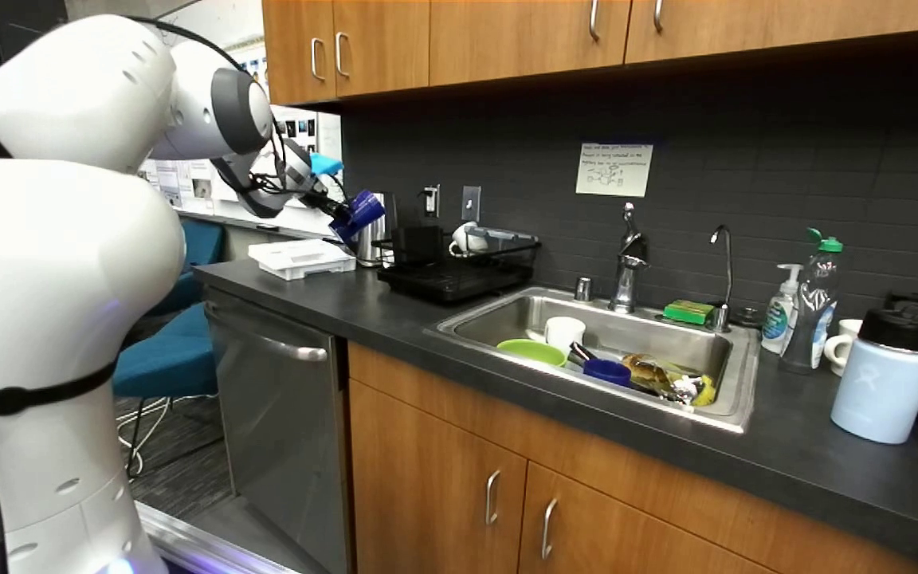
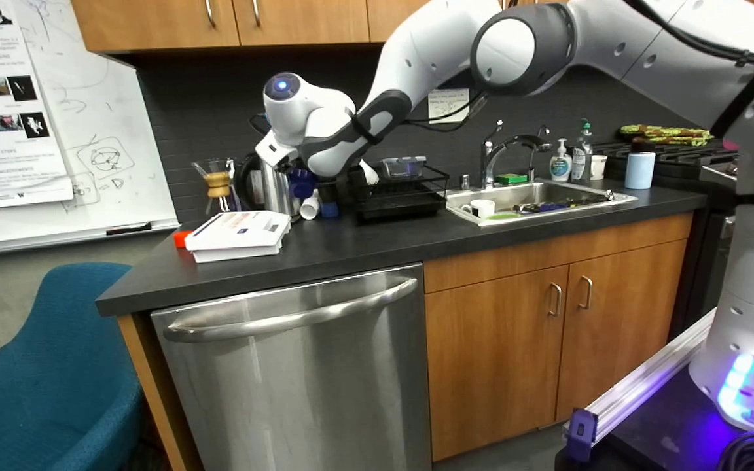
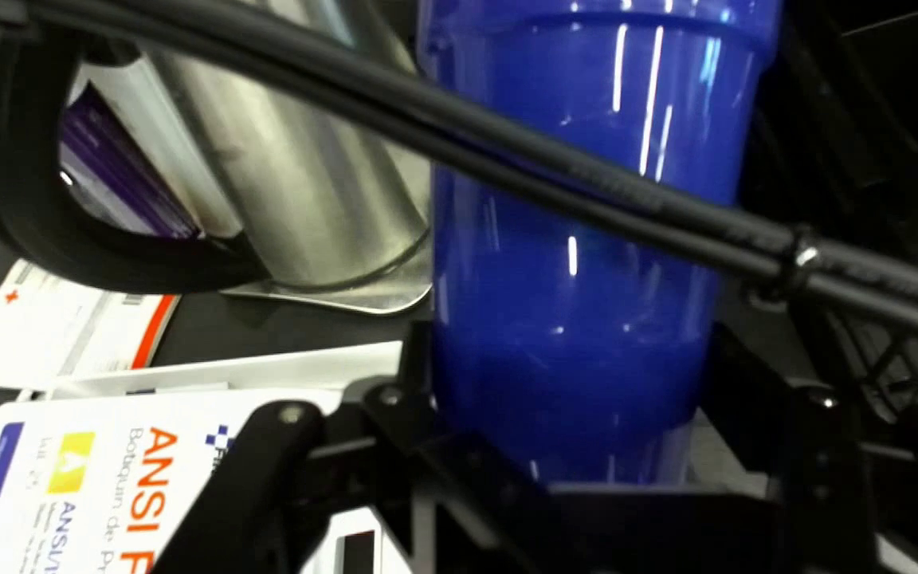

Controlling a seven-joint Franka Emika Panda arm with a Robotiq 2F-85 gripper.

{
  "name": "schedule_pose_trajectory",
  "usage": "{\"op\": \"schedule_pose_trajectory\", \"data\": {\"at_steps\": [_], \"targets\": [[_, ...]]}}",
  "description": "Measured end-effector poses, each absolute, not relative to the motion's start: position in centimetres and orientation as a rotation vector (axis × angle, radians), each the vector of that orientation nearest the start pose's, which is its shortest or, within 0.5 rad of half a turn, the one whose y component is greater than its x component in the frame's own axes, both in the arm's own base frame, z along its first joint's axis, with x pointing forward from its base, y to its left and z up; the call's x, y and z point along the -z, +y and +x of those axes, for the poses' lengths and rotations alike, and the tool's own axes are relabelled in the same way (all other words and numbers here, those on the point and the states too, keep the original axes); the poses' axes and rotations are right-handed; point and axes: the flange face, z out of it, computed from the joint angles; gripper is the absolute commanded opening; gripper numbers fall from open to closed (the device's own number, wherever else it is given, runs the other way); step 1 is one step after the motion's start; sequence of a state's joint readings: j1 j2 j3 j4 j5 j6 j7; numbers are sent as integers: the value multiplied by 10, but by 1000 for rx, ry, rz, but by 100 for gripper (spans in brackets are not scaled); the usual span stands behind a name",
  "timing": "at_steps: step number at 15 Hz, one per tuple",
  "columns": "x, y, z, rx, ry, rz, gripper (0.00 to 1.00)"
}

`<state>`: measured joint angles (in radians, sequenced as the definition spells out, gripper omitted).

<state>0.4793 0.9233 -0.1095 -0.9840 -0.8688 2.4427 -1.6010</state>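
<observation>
End effector [image 3: 572, 363]: fingers closed around a blue cup [image 3: 570, 307], one on either side of it, outside. Black cables cross in front of the cup in the wrist view. Cup is tilted and held up above the bench [image 2: 351, 247], well apart from the sink [image 1: 670, 339].

Nearby: a steel kettle [image 3: 300, 183] with a black handle; the cup overlaps it in the wrist view, and contact between the two cannot be told. A white box [image 3: 68, 478] printed "ANSI" lies near the kettle. Between cup and sink stands a black dish rack [image 1: 451, 279], carrying a white mug [image 1: 468, 237] and a clear container [image 2: 403, 169].

In the sink: a white cup [image 1: 564, 331], a green bowl [image 1: 531, 351], a blue vessel [image 1: 607, 371] and cluttered items, hard to separate. Behind the basin, a faucet [image 1: 625, 283] and a green sponge [image 1: 688, 312]. Past it, a pump bottle [image 1: 779, 319] and a light-blue flask [image 1: 881, 391] with black lid.
</observation>
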Motion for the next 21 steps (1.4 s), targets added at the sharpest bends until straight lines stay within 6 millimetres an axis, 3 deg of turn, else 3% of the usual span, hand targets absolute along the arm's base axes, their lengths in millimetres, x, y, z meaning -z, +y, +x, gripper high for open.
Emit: {"op": "schedule_pose_trajectory", "data": {"at_steps": [6,11,15,21], "targets": [[-389,345,699,116,2053,764,54],[-395,360,644,180,1921,673,54],[-385,358,618,272,1751,604,54],[-347,361,598,367,1665,522,54]]}}
